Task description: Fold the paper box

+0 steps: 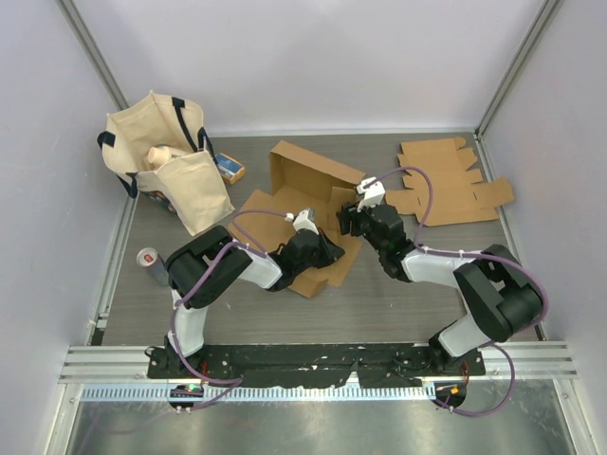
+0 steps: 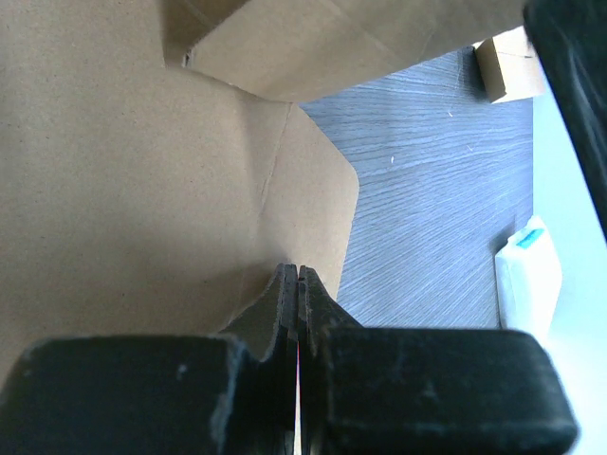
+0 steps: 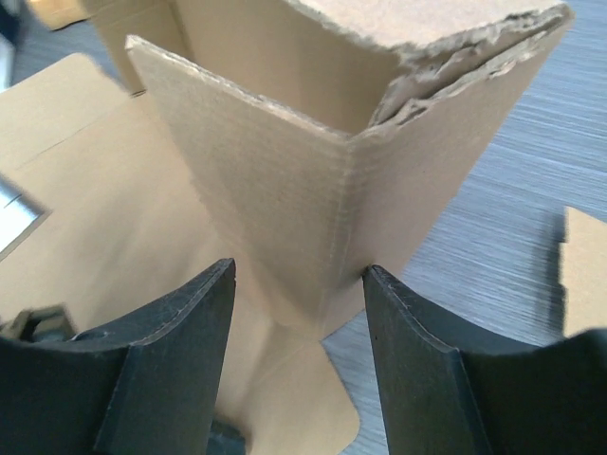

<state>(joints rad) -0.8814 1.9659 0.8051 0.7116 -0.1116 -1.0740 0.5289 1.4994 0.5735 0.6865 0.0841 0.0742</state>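
The brown paper box [image 1: 305, 194] lies half-folded mid-table, with its back and right walls raised and a flat panel [image 2: 123, 190] spread toward me. My left gripper [image 1: 320, 248] is shut with nothing between its fingertips [image 2: 287, 284], and it sits low over that flat panel near a rounded flap. My right gripper [image 1: 349, 224] is open at the box's right side. In the right wrist view its fingers [image 3: 190, 313] straddle the upright corner [image 3: 341, 190] of the box. The right finger is touching the wall and the left one stands apart from it.
A second flat cardboard blank [image 1: 450, 182] lies at the back right. A canvas tote bag [image 1: 169, 161] stands at the back left with a small blue-and-orange carton [image 1: 229, 169] beside it. A red-topped can [image 1: 149, 259] stands near the left edge.
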